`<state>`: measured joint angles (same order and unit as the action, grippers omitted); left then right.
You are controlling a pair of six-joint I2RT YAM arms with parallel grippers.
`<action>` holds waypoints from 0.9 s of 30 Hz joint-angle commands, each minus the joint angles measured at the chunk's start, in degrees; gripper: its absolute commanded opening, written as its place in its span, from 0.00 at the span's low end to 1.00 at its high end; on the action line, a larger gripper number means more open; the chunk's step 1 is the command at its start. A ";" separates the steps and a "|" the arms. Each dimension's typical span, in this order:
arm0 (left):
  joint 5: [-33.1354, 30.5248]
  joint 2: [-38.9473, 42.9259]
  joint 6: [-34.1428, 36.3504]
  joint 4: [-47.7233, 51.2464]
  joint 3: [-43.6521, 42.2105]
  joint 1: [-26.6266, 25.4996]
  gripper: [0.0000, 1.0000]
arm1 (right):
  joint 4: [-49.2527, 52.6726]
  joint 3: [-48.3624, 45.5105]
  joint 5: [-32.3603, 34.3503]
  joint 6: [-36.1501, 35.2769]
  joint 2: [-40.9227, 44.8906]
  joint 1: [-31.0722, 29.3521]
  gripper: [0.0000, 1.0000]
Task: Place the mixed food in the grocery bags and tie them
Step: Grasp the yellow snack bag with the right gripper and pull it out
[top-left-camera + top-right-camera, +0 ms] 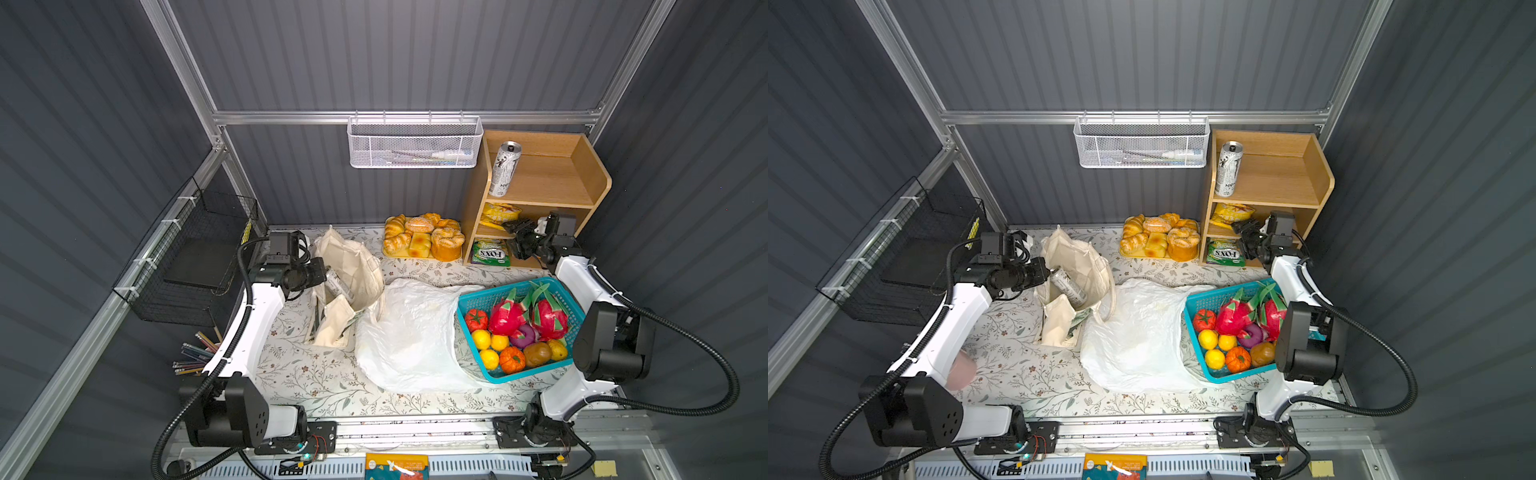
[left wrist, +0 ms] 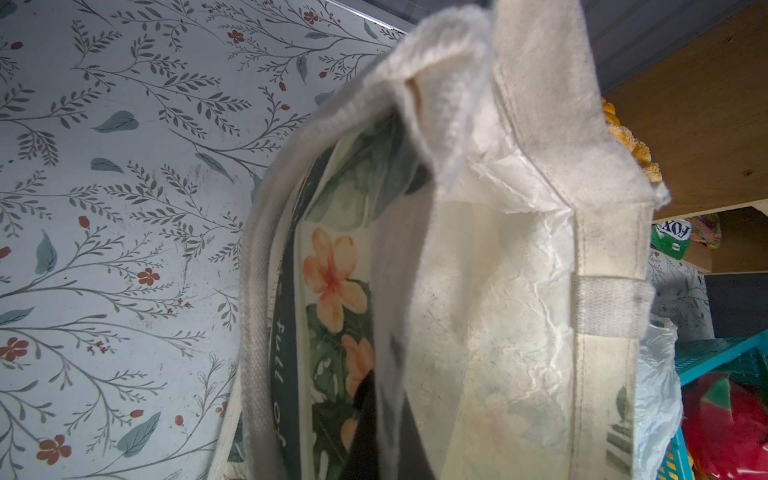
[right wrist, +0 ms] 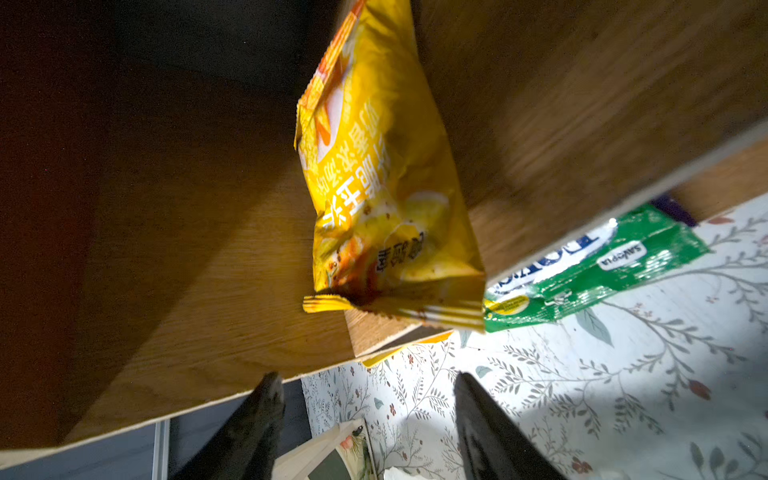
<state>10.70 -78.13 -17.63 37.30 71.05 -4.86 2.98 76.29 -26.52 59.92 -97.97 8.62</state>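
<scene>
Step in hand: fetching the crinkly yellow snack packet [image 3: 386, 187] from the wooden shelf [image 3: 208, 270], middle level. The right gripper [image 3: 365, 376] hovers just before it, jaws apart; next it should close on the thin foil seam. The left gripper [image 1: 1045, 272] is clamped on the limp canvas tote [image 1: 1075, 257] rim, with 1 smooth can [image 1: 1068, 286] inside.

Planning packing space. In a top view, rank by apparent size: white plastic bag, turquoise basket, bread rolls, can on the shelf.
1. white plastic bag, barely ahead
2. turquoise basket, nearly alike
3. bread rolls
4. can on the shelf; standing higher, nearer the camera, it may look enlarged.
</scene>
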 commanded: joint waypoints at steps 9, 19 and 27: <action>0.84 -1.59 0.67 3.39 1.38 0.03 0.00 | -4.82 2.61 0.96 2.74 -3.74 1.69 0.65; 0.54 -2.36 0.67 3.66 2.05 0.03 0.00 | -4.87 9.09 1.09 4.01 -10.24 1.83 0.59; 0.44 -2.56 0.58 3.82 2.42 0.03 0.00 | -7.74 9.22 -0.82 6.09 -12.04 1.84 0.19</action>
<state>10.50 -79.42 -17.63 38.09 72.29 -4.89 -3.01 85.19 -25.96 65.34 -110.06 10.15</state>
